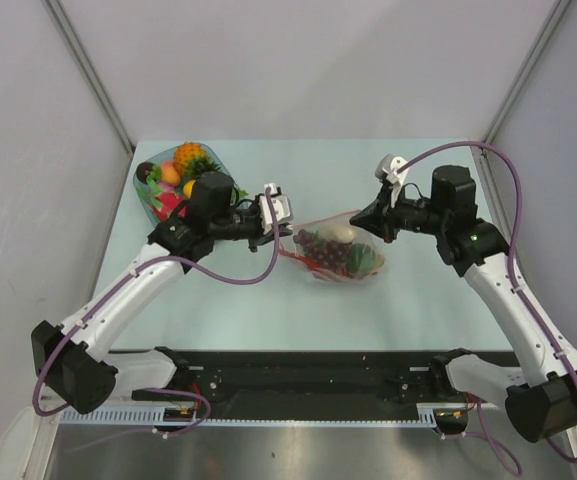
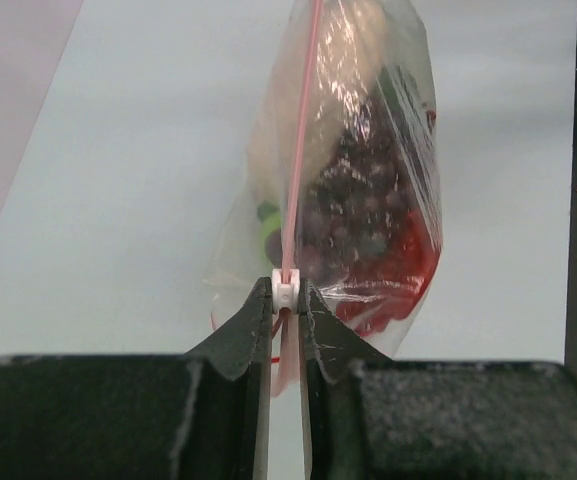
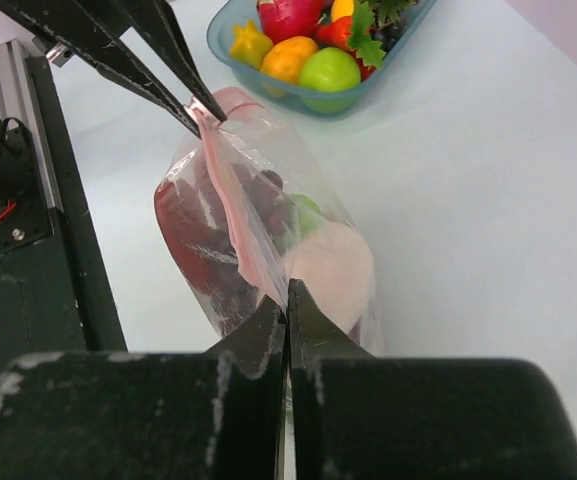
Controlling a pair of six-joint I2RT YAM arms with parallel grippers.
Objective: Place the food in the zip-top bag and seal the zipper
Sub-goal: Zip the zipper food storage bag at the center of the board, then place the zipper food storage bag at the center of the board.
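From above, the zip-top bag (image 1: 340,262) is hanging above the table (image 1: 218,300) between both arms, some food (image 1: 318,243) inside (more is sitting in the tray (image 1: 146,172) behind). The left gripper (image 1: 280,228) is holding one end and the right gripper (image 1: 373,224) the other, probably keeping the mouth taut. At the left wrist, fingers (image 2: 248,330) are clamping the white slider (image 2: 286,291) on the zipper (image 2: 303,130), seemingly to draw it along. At the right wrist, fingers (image 3: 263,330) are pinching together on the zipper's opposite end, anchoring it.
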